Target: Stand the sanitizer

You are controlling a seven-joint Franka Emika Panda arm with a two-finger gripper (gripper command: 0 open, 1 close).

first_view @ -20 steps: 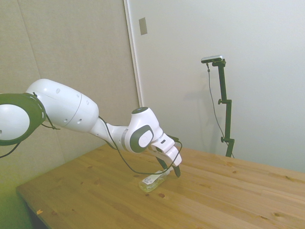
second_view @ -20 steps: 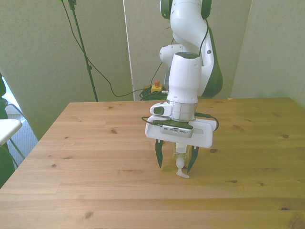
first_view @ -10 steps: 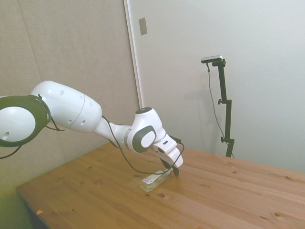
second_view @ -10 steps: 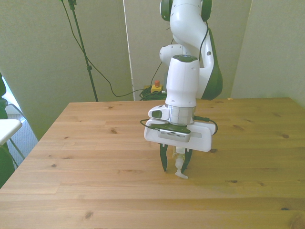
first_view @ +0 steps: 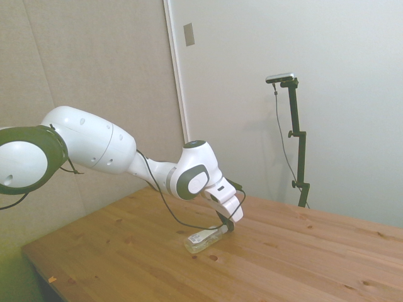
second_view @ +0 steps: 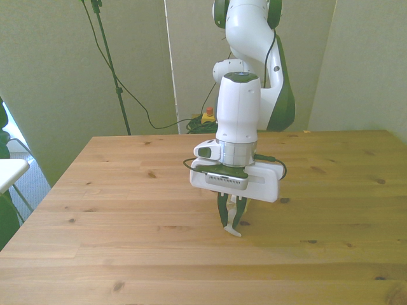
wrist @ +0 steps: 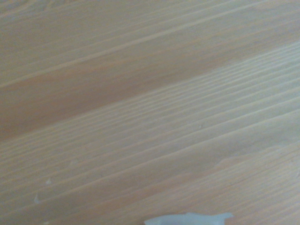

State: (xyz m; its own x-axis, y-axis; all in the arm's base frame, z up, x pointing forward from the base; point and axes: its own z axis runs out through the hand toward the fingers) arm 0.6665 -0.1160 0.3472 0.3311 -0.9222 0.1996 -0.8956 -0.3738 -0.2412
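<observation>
Fingers pinched nearly together on the pump neck of the sanitizer bottle, which lies on its side on the wooden table; the gripper points down at it, and the white nozzle pokes out below the tips

The sanitizer lies on its side on the table, a small clear bottle with pale yellowish liquid inside and a white label facing up along its body. Its pump end points toward the near edge of the table in the front view, where the white nozzle pokes out low over the wood. The tool grips its neck, fingers drawn in close on either side.
</observation>
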